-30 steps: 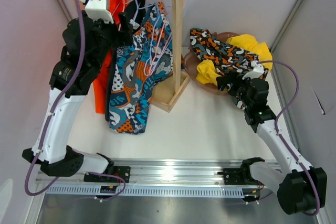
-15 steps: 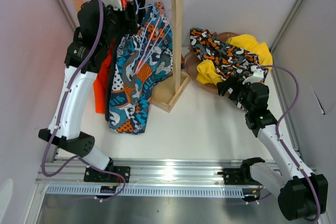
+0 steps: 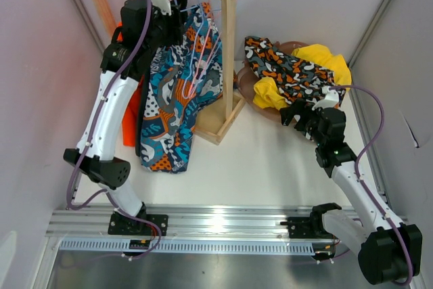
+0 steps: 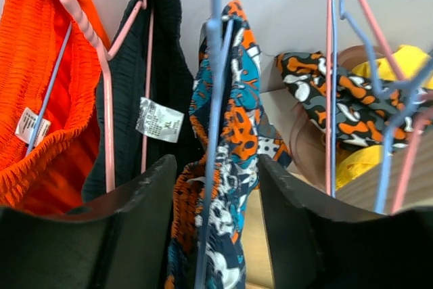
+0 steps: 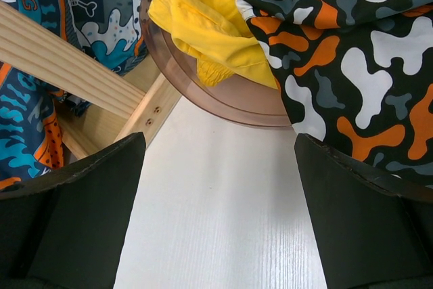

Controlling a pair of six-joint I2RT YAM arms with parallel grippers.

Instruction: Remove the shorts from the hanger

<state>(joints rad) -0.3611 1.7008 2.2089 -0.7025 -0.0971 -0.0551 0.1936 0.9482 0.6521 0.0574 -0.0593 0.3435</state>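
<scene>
Three shorts hang on the wooden rack [image 3: 231, 38]: bright orange [image 4: 40, 72], black [image 4: 162, 59] and teal-orange-black print [image 3: 172, 99]. My left gripper [image 4: 216, 167] is open at the rail, its jaws either side of the print shorts [image 4: 237, 126] and their blue hanger wire [image 4: 213, 99]. The camouflage shorts [image 3: 284, 65] and yellow shorts [image 3: 328, 59] lie in a brown bowl [image 5: 223, 109]. My right gripper [image 5: 220, 140] is open and empty over the white table, just in front of the bowl.
Empty pink and blue hangers [image 4: 331, 65] hang at the right end of the rail. The rack's wooden base [image 3: 216, 123] sits between the hanging shorts and the bowl. Walls close in left and right.
My left arm has moved down and to the right, bringing its open gripper to the hangers at the rail. The right gripper has barely moved.
</scene>
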